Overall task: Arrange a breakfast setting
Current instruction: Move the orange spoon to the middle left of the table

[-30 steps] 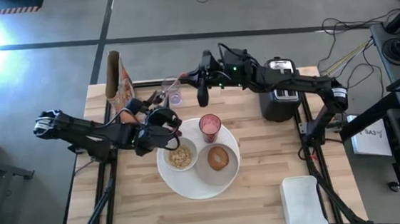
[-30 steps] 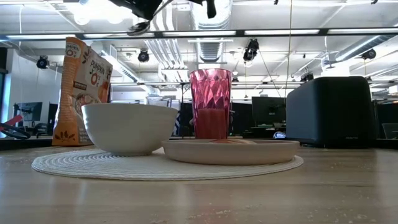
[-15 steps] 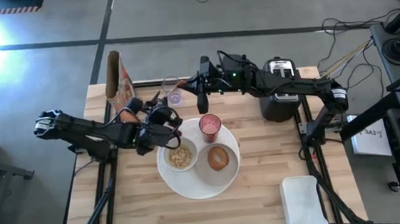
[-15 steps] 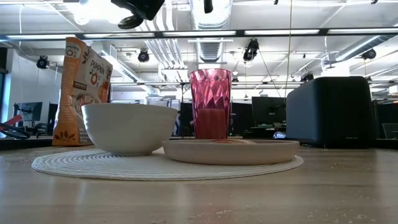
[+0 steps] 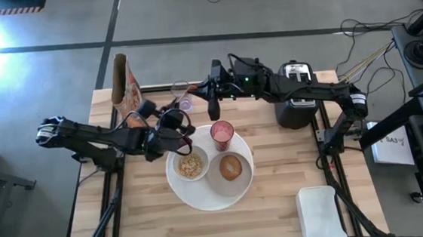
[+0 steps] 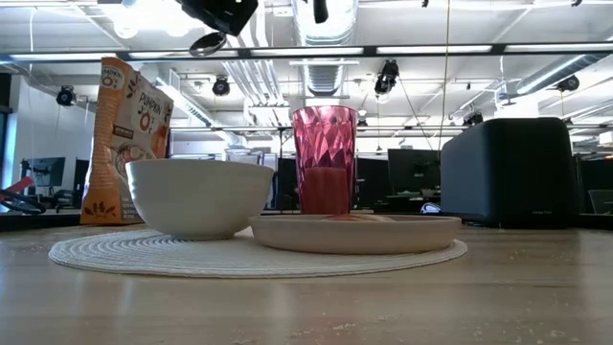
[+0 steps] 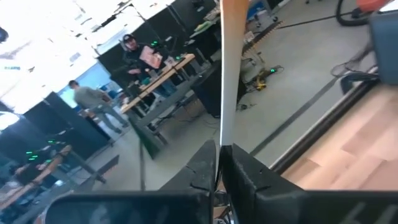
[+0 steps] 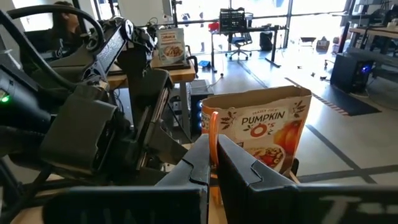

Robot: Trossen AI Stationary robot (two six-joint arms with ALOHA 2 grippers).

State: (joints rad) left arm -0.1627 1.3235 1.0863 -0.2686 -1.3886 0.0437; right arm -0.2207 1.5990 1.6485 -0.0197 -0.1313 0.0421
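Cereal fills the bowl [image 5: 191,165] at nine o'clock on the plate [image 5: 206,196]; we close the left gripper [image 5: 176,130] on the spoon that the right one holds, keeping the right gripper [image 5: 212,103] shut.

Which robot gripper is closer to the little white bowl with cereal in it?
Left. The left gripper hovers right beside the small white bowl, on its far side. The right gripper is farther back, beyond the pink translucent tumbler.

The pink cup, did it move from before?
No. The pink tumbler sits at the same spot on the white plate's far edge, just as near the toaster as before.
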